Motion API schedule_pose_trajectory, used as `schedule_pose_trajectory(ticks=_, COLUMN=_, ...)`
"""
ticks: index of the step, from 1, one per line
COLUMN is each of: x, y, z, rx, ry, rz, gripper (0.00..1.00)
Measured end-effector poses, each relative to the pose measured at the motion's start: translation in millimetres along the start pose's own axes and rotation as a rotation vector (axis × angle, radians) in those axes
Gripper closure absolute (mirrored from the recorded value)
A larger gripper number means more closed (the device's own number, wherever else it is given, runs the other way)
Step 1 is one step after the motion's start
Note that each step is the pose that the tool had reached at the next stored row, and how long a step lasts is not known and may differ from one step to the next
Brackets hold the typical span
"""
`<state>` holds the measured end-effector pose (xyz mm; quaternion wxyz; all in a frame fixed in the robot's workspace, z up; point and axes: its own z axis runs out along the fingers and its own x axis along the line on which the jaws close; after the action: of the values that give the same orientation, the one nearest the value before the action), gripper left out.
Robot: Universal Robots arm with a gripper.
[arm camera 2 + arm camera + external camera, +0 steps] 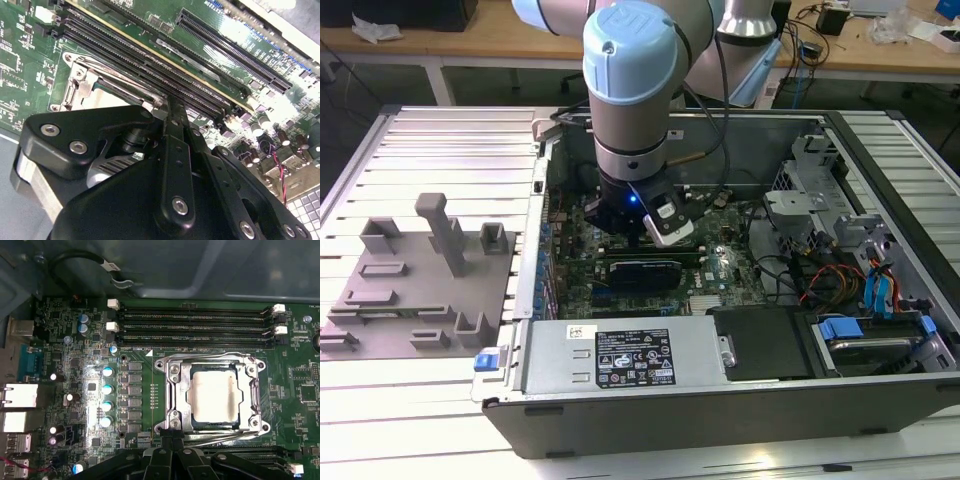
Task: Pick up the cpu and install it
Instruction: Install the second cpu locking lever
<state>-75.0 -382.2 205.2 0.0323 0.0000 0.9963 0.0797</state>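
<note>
Gleaming square metal cpu (215, 396) seated in steel socket frame (172, 390)

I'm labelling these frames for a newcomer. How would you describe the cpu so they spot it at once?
Find the green motherboard inside the open computer case, then the silvery metal socket frame beside the long black memory slots. The cpu is the flat, pale grey square in that frame's window, plain where the surrounding parts are small and dark.

exterior: high, wide | wrist views: close, share socket frame (212, 392)
</note>
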Motion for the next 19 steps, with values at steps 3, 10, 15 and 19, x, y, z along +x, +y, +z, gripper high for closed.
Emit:
schedule_pose_trajectory(ticks=3, x=0.0, y=-1.3, z=-0.2, rx=-0.0004, ry=0.0000, rz=0.000, gripper=0.89)
schedule_pose_trajectory(ticks=10, x=0.0, y=-4.4, z=-0.7, rx=-0.0056, ry=-0.0001, rz=0.000, gripper=0.89)
schedule_pose_trajectory(ticks=15, x=0.1, y=-6.7, z=-1.1, rx=-0.0132, ry=-0.0008, rz=0.001, gripper=0.89)
schedule_pose_trajectory(ticks=19, x=0.5, y=-8.4, z=-1.4, rx=-0.0186, ry=-0.0012, rz=0.001, gripper=0.89)
